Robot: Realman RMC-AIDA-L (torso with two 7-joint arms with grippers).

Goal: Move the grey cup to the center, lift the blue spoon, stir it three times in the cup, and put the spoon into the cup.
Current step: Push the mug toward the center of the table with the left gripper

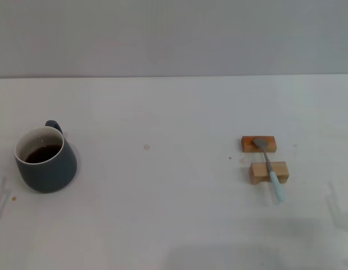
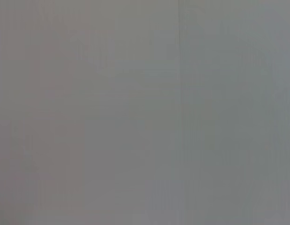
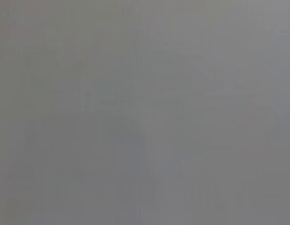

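Note:
The grey cup (image 1: 47,162) stands upright at the left of the white table, its loop handle pointing to the back and dark brown liquid inside. The blue spoon (image 1: 269,167) lies at the right across two small wooden blocks, its metal bowl on the far block (image 1: 258,144) and its pale blue handle reaching past the near block (image 1: 269,172) toward the front. Neither gripper shows in the head view. Both wrist views show only a plain grey surface.
The white table (image 1: 162,185) stretches between the cup and the spoon. A grey wall stands behind the table's far edge. Faint shadows lie at the table's left and right front edges.

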